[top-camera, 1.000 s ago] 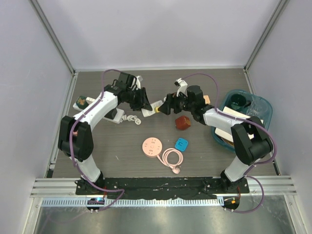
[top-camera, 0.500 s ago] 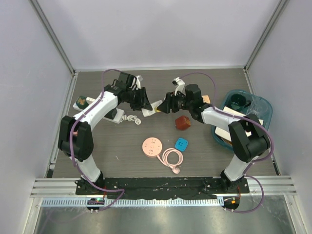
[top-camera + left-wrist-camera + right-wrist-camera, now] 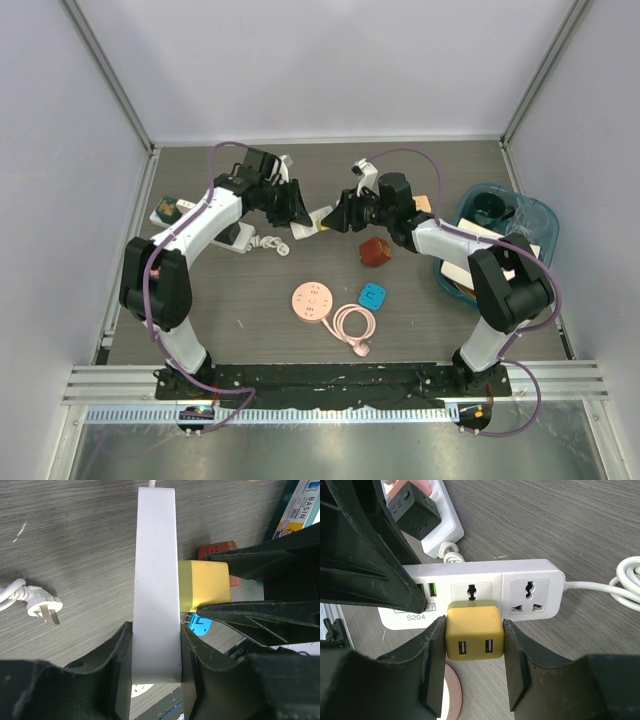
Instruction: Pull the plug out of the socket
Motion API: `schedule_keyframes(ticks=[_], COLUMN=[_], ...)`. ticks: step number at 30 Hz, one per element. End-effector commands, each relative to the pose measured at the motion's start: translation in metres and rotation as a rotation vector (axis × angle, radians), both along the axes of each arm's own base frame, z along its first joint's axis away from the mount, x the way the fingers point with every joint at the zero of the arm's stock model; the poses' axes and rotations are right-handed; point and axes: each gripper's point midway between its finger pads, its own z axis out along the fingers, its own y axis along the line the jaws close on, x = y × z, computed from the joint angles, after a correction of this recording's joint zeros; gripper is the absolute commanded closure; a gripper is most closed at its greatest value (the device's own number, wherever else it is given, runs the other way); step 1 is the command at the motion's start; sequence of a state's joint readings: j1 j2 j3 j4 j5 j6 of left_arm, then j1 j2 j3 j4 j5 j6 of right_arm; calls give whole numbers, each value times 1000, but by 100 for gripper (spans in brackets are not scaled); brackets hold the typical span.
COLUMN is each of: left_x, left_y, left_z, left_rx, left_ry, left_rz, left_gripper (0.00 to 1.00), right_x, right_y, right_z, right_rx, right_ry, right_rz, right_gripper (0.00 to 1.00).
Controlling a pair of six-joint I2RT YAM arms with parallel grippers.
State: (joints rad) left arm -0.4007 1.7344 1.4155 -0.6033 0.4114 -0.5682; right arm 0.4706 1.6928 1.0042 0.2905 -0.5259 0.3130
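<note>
A white power strip (image 3: pixel 305 222) is held above the table between the two arms. My left gripper (image 3: pixel 298 214) is shut on one end of it; in the left wrist view the jaws (image 3: pixel 155 650) clamp the strip (image 3: pixel 156 555) on both sides. A yellow USB plug cube (image 3: pixel 325 225) sits against the strip's face. My right gripper (image 3: pixel 337 221) is shut on this plug. In the right wrist view both pads press the sides of the plug (image 3: pixel 472 630), which sits at the strip's middle socket (image 3: pixel 530 595). Small metal prongs show at the edge of the blue square on the table in the left wrist view (image 3: pixel 205 585).
On the table lie a red object (image 3: pixel 376 251), a blue square (image 3: pixel 373 295), a pink round socket (image 3: pixel 312 301) with a coiled cable (image 3: pixel 353 325), and a second white strip with a black adapter (image 3: pixel 235 235). A teal basin (image 3: pixel 535 215) stands at the right.
My right gripper has edged slightly left toward the strip with the plug between its pads. The left arm and the strip have stayed put.
</note>
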Motion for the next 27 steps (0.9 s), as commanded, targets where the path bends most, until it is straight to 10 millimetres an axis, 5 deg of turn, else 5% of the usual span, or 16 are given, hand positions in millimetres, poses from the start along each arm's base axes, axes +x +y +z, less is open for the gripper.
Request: schedule_keyframes(ticks=[1,27], left_x=[9,15], left_y=[-1,27], left_z=[13,-5], left_rx=[4,201], left_ry=[-47,-50], left_rz=[3,89], left_gripper=[100,100], right_x=[4,15], right_y=[2,-35], right_z=[37,65], right_rx=[31,13], right_ry=[-111,-177], right_rz=[-1,-112], right_gripper=[99,99])
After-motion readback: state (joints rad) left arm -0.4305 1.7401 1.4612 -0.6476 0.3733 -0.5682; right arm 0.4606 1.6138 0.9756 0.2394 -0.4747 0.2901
